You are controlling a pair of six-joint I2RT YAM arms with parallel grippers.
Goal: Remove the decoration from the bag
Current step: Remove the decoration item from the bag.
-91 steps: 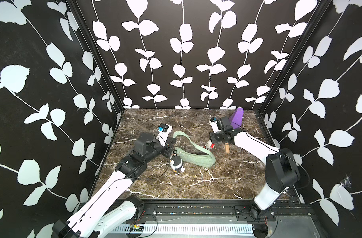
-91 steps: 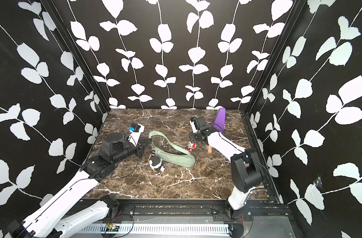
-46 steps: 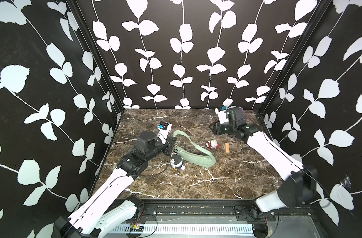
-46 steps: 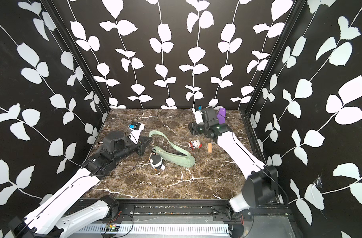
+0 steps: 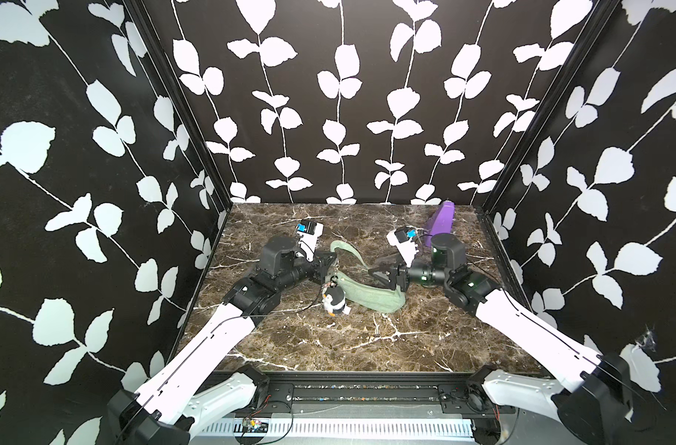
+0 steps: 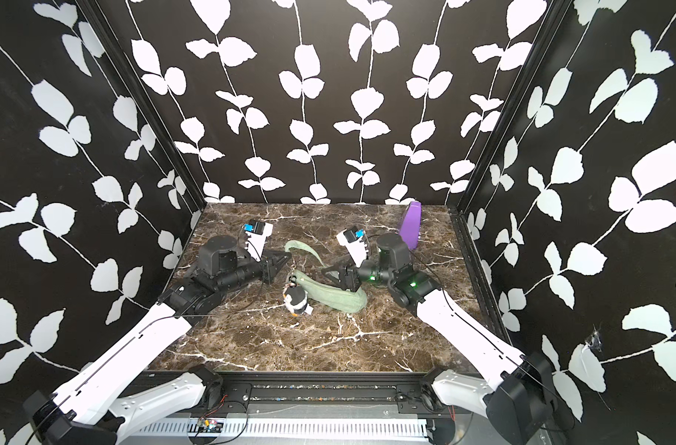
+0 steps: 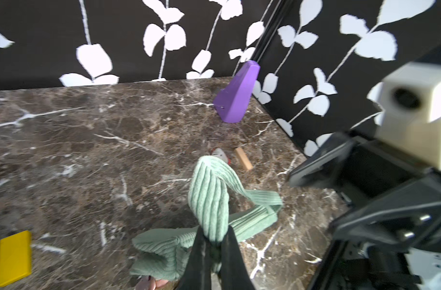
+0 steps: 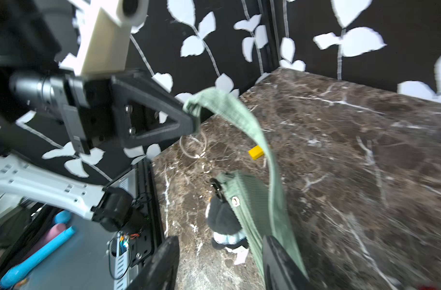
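Pinching the ribbed sage-green strap between its closed black tips, the left claw holds it raised off the brown, white-veined marble counter. The soft corduroy bag, oblong with rounded ends, lies flat mid-counter, a fluffy black-and-white penguin clipped to the end nearest that claw. The right claw, jaws apart and empty, hangs close over the bag.

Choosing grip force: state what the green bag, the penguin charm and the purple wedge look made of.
The bag: soft matte fabric, corduroy-like; fine parallel ribs, limp folds. The penguin charm: probably plush; soft rounded outline. The purple wedge: likely hard plastic, smooth satin; crisp edges, even colour.
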